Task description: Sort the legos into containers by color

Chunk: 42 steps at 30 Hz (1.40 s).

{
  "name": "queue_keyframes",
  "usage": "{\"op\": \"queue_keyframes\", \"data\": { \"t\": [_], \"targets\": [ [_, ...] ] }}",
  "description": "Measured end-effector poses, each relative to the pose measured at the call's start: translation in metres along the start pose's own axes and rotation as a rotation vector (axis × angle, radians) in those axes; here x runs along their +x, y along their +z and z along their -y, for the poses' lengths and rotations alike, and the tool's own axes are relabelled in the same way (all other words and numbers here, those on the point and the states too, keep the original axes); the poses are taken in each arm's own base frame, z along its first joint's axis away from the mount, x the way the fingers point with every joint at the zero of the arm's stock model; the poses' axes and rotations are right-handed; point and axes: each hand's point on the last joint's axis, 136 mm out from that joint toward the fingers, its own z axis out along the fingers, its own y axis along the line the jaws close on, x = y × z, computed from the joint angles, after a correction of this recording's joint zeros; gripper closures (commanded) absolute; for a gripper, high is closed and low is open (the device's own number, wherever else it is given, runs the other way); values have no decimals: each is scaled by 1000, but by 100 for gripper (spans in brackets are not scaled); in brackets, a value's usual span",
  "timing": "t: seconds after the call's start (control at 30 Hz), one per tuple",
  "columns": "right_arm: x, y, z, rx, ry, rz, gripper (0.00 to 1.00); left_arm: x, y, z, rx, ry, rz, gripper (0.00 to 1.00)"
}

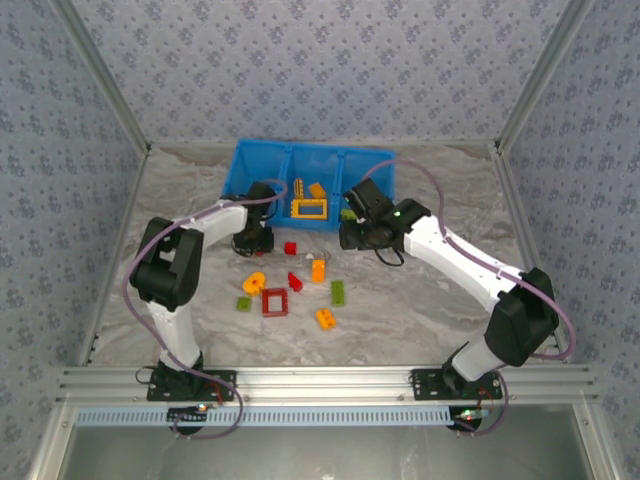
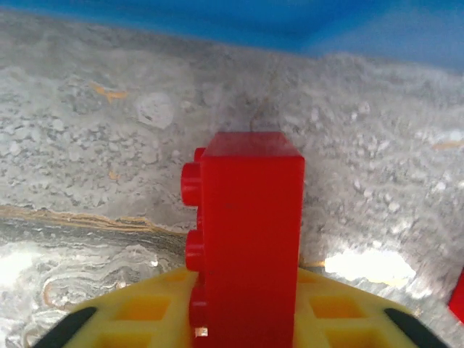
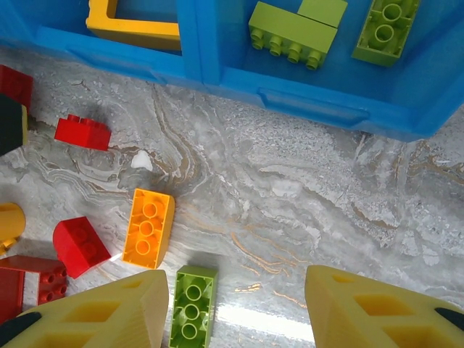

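Left pincer (image 2: 246, 322) is clamped shut on a red brick (image 2: 250, 232). There's a yellow finger (image 2: 138, 315) on each side of it, and the studs point left in the wrist view. Can't tell if the brick is touching the table (image 2: 109, 145) or hanging just above it. The blue bin (image 2: 217, 14) is right behind it. From the top camera this pincer (image 1: 255, 240) sits just in front of the bin's near wall, by the left compartment.

Right pincer (image 3: 239, 308) is open with nothing between the fingers. It hovers over the table in front of the bin, near the right compartment. In its wrist view a green brick (image 3: 192, 304) lies flat just beside one finger. An orange brick (image 3: 148, 228) is next to that, a red wedge (image 3: 81, 246) is just beside the orange one, and a small red piece (image 3: 83, 132) sits closer to the bin wall.

In the bin, the middle compartment has the yellow frame (image 3: 134, 25) lying flat, and the top view shows a couple of yellow bits behind it. The right compartment holds the green pile (image 3: 290, 36).

The rest of the loose stuff is spread on the table between the two arms. There's the red frame (image 1: 275, 302) lying flat, with a yellow lump (image 1: 254, 284) just up and left of it. A little green one (image 1: 243, 303) is on its left, and a second orange block (image 1: 326, 318) is off to its right, nearest the arm bases.
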Motion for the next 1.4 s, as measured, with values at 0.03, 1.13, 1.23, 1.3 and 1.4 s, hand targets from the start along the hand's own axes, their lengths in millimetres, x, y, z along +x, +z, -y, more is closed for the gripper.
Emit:
{"op": "queue_keyframes", "data": {
  "t": [0.03,1.13,1.23,1.3,1.4],
  "targets": [
    [1,0,0,-3,-2,0,45,0,0,-1,-7,2,3,84],
    [114,75,-36,-63,-148,-307,28,-218,-14,9,60,-195,221,82],
    [108,79,-44,-56,-126,-299,26,-217,-15,12,67,-197,215,81],
    [109,83,-47,-50,-118,-307,28,-215,-14,14,72,-199,209,80],
    [115,91,-49,-31,-107,-335,32,-214,-10,13,71,-204,202,80]
  ]
}}
